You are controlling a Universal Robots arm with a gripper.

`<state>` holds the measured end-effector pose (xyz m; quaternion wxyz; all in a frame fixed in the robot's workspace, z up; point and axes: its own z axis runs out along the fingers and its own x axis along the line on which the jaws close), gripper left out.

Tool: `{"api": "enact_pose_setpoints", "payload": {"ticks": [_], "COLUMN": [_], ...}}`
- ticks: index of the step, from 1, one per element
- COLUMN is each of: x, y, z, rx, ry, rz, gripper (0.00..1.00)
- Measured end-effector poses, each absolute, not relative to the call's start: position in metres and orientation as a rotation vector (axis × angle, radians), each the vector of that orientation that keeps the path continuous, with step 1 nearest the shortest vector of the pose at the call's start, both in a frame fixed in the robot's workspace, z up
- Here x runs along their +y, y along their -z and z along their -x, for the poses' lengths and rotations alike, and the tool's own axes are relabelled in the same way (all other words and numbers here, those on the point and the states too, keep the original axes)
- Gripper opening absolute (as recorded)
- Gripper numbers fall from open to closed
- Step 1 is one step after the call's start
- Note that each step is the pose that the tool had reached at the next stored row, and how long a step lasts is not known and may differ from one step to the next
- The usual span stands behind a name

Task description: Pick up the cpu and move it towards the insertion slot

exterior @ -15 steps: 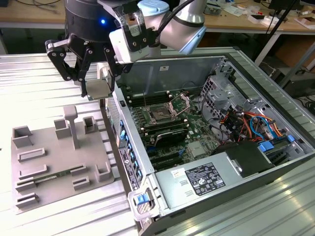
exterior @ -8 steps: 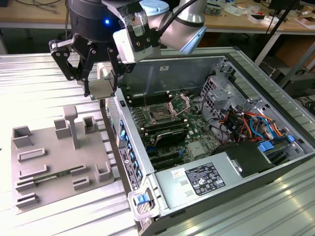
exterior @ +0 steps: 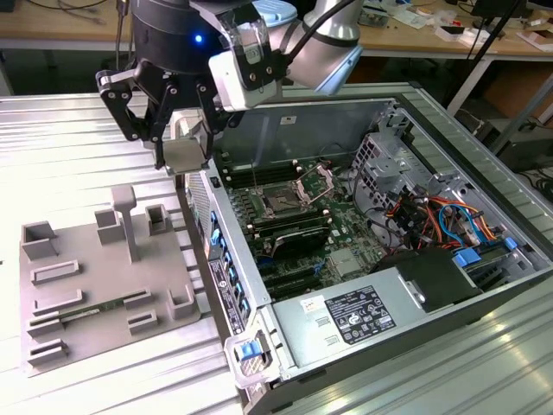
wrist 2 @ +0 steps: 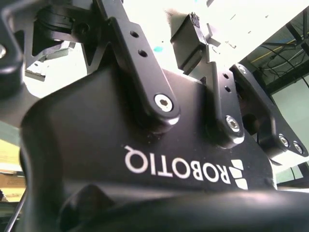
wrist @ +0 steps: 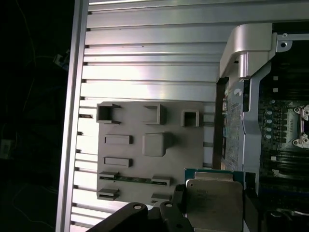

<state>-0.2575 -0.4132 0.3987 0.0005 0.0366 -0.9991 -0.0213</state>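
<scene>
The tool [exterior: 177, 160] is clamped on the cpu [exterior: 184, 156], holding it in the air above the gap between the grey tray [exterior: 95, 285] and the open case [exterior: 415, 285]. In the exterior view the chip hangs just over the case's near side wall, at the wall's far end, with black fingers [exterior: 158, 143] gripping it from opposite edges. In the first wrist view the cpu [wrist: 212, 203] lies flat, its silvery metal top facing the camera and a thin green rim showing along one edge; being square, it has no clear long axis, and its sides run parallel to the case wall.

The slot [exterior: 283, 203] sits on the motherboard inside the case, toward the far end, well apart from the chip. Its dark centre is bare and its metal frame [exterior: 315, 183] stands tilted up beside it. In the first wrist view part of the slot [wrist: 300, 126] shows at the picture's edge.

The tray lies on the ribbed metal tabletop [exterior: 69, 138], beside the case on the exterior view's left. It carries several raised blocks and open pockets; a narrow green stick [exterior: 86, 307] lies in one long holder near its near edge, and the square pad [wrist: 155, 144] in its middle holds nothing.

The case also holds a power supply [exterior: 346, 320] at its near end and a bundle of cables [exterior: 432, 216] toward the exterior view's right.
</scene>
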Motion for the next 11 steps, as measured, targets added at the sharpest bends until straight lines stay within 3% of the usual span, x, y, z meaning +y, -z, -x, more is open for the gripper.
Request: {"api": "enact_pose_setpoints", "payload": {"ticks": [11], "x": [-0.4132], "y": [-0.3985], "z": [0.2473], "rx": [-3.138], "ry": [0.067], "rz": [-0.115], "gripper": [0.55]}}
